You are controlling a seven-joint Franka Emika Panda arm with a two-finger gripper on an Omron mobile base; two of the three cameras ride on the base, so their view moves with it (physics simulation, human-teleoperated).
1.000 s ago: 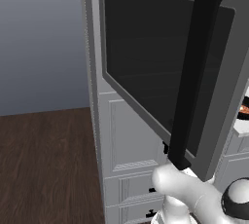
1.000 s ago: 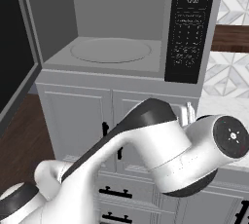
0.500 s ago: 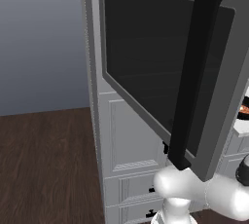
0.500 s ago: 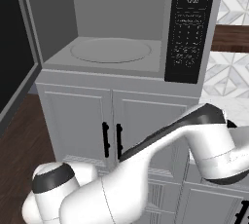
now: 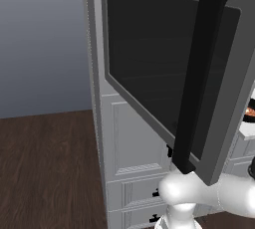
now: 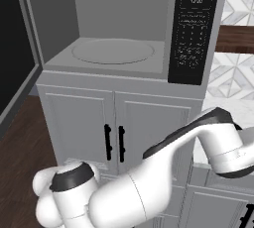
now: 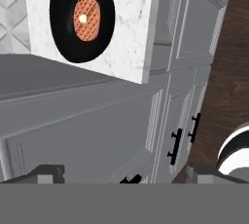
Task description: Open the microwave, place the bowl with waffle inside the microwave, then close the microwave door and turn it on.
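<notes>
The microwave (image 6: 119, 19) stands open, its cavity holding just a glass turntable (image 6: 113, 51), with the black control strip (image 6: 194, 28) on its right. The microwave door (image 5: 149, 68) is swung far out to the left, its long black bar handle (image 5: 199, 73) facing the left base camera. A black bowl (image 7: 65, 33) with a round brown waffle (image 7: 86, 18) sits on a white marble counter (image 7: 131, 23). My gripper (image 7: 129, 177) is open, fingertips wide apart, some way off from the bowl with nothing between them.
Grey cabinet doors with short black handles (image 6: 114, 142) sit under the microwave. More grey drawers and cupboards (image 7: 182, 140) run below the marble counter. Dark wood floor (image 5: 45, 163) spreads left of the cabinets. A patterned tile wall (image 6: 238, 73) lies right of the microwave.
The arm has swung to the right, away from the front of the microwave, and its forearm now reaches past the right side. Microwave and door have not moved. The jaws stayed open.
</notes>
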